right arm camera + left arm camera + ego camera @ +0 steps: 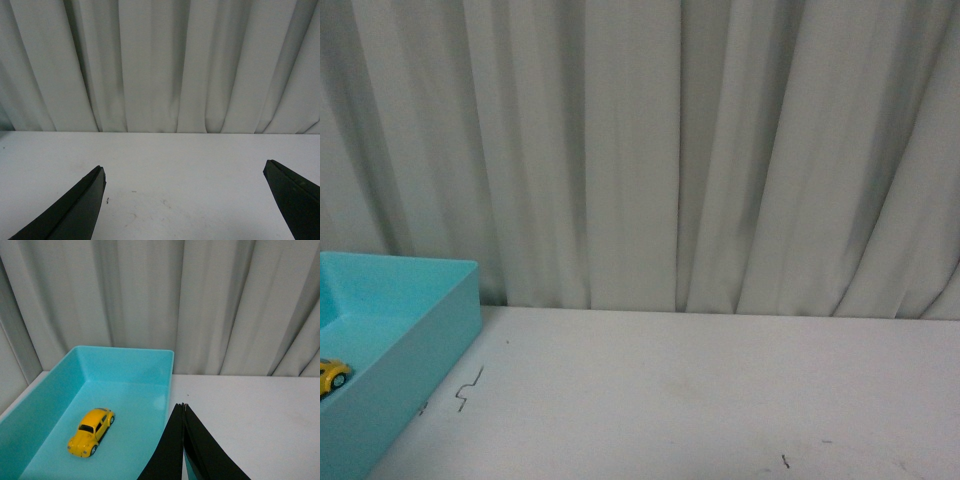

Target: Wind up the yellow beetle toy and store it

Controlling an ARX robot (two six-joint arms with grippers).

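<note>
Nearest the left wrist camera, the left gripper (183, 411) shows its two black fingers pressed together at the tips with nothing between them. It hangs above the near long wall of the open turquoise plastic bin (169, 376). The right gripper (185, 170) is spread wide and empty over the bare white tabletop (700, 390), with only faint scuff marks beneath it. Beyond the left fingers and below them, the small glossy yellow beetle toy car (91, 431) stands on its black wheels on the bin floor, clear of every wall. Its long axis runs roughly along the bin's length, a little skewed, with the nose toward the camera end. In the front view the bin sits at the table's far left edge and the toy (330, 376) is barely in frame. The left arm is therefore clearly the nearer one, and the right is well apart. With the car lying inside the bin, storing looks done, while winding cannot be judged. Farthest back hangs a pleated pale grey curtain (670, 150).
</note>
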